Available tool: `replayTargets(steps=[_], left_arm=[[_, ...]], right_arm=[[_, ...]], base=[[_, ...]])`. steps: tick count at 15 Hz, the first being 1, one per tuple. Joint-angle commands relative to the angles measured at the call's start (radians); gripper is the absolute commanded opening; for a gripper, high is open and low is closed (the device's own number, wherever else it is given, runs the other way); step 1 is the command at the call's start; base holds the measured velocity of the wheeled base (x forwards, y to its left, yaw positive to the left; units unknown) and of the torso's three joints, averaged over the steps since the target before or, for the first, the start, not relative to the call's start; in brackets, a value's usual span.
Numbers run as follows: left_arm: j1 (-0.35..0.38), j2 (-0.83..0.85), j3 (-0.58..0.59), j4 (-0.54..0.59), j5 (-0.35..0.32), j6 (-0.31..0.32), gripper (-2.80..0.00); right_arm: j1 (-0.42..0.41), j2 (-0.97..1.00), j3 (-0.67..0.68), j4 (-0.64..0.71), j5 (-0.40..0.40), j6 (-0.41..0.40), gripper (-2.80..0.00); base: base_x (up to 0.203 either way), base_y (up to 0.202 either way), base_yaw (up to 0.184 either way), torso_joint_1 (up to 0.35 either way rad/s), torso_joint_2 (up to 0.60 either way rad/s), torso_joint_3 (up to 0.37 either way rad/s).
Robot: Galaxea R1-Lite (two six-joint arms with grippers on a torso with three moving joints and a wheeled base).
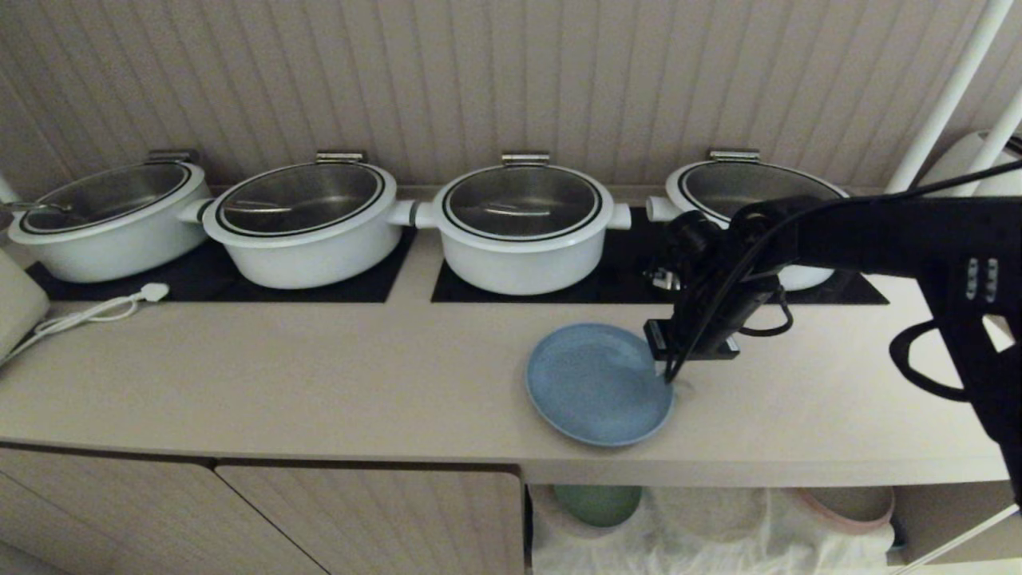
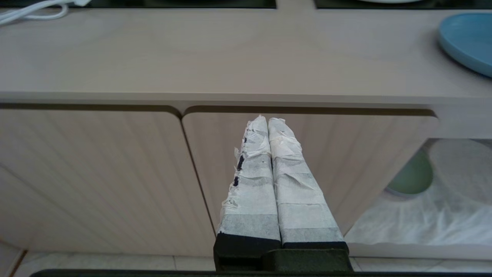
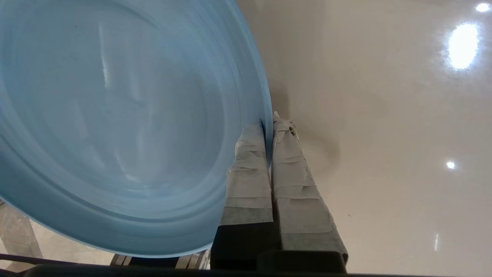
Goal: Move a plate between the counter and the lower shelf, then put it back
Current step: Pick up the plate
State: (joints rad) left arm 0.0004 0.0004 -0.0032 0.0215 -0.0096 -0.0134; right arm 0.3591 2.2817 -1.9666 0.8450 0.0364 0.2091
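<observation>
Nearest, below the bench's front edge, the lower shelf (image 1: 718,519) lies open, a rumpled white cloth (image 1: 711,543) draped over it, with a green plate (image 1: 599,501) and a pink-edged plate (image 1: 850,505) tucked at its back. The left gripper (image 2: 269,127) is parked low in front of the ribbed cabinet doors (image 2: 96,173), its jaws pressed together on nothing — it seems to have no part in this step.

On the bench (image 1: 279,383) above, the plate (image 1: 597,383) sits flat near the front edge, right of centre, directly over the open shelf, which would suit a short carry down. The right gripper (image 1: 672,375) reaches in from the right and meets the plate at its right rim. Its jaws are clenched on that rim — one taped finger inside the raised lip, the other outside, so the rim stands between them while the plate's body spreads to the left. A pinch at the edge is likely chosen because the plate is too flat to take otherwise.

Farther back, four white pots (image 1: 523,231) line the black hob panels (image 1: 319,283) along the wall.
</observation>
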Motion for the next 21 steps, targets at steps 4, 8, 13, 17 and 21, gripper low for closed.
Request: replayTargets(steps=[4, 8, 13, 17, 21], left_arm=[[0.000, 0.000, 0.000, 0.000, 0.000, 0.000, -2.80], [0.000, 0.000, 0.000, 0.000, 0.000, 0.000, -2.80], [0.000, 0.000, 0.000, 0.000, 0.000, 0.000, -2.80], [0.000, 0.000, 0.000, 0.000, 0.000, 0.000, -2.80], [0.000, 0.000, 0.000, 0.000, 0.000, 0.000, -2.80]], right_arm=[[0.000, -0.011, 0.002, 0.017, -0.001, 0.001, -2.80], [0.000, -0.048, 0.003, 0.069, 0.002, 0.001, -2.80], [-0.003, -0.112, 0.025, 0.118, 0.002, 0.059, -2.80], [-0.010, -0.206, 0.131, 0.116, 0.006, 0.076, -2.80], [-0.022, -0.305, 0.234, 0.109, 0.008, 0.107, -2.80]], base=[[0.000, 0.000, 0.000, 0.000, 0.00, 0.000], [0.000, 0.000, 0.000, 0.000, 0.00, 0.000], [0.000, 0.000, 0.000, 0.000, 0.00, 0.000], [0.000, 0.000, 0.000, 0.000, 0.00, 0.000], [0.000, 0.000, 0.000, 0.000, 0.00, 0.000]])
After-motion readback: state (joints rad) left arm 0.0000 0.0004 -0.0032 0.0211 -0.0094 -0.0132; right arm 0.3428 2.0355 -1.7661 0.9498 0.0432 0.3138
